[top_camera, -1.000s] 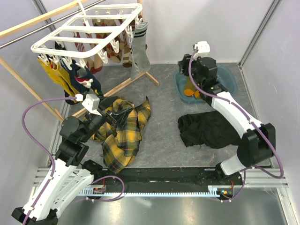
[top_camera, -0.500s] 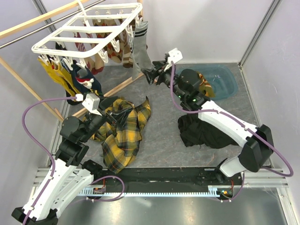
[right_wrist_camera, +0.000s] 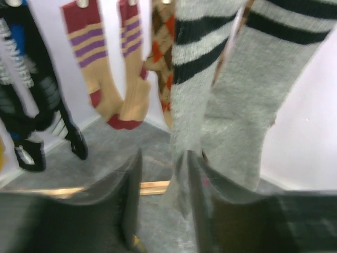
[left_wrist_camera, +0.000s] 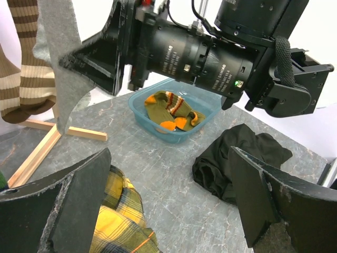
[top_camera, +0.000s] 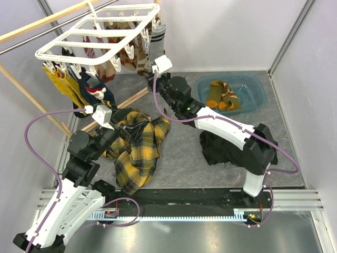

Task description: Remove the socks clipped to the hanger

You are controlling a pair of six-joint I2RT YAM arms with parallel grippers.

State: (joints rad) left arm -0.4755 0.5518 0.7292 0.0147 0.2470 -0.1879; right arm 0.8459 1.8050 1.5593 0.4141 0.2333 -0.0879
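Observation:
The white grid hanger (top_camera: 100, 34) hangs at the back left with several socks clipped under it: mustard (top_camera: 60, 84), navy (top_camera: 95, 89) and a grey striped sock (top_camera: 157, 39) at its right end. My right gripper (top_camera: 156, 75) is open just below the grey striped sock. In the right wrist view the grey striped sock (right_wrist_camera: 210, 105) hangs down between the open fingers (right_wrist_camera: 126, 200), its lower edge near the right one. My left gripper (top_camera: 131, 129) is open and empty above the yellow plaid cloth (top_camera: 137, 153). Olive-orange socks (top_camera: 221, 97) lie in the blue basin.
The blue basin (top_camera: 253, 84) sits at the back right, and a black garment (top_camera: 226, 145) lies in front of it. The wooden rack's foot (top_camera: 137, 97) crosses the floor under the hanger. Red-tan striped socks (right_wrist_camera: 100, 79) and an argyle sock (right_wrist_camera: 160, 37) hang to the left of the grey one.
My right arm has swung from over the blue basin leftward to the grey striped sock at the hanger. The left arm has not moved.

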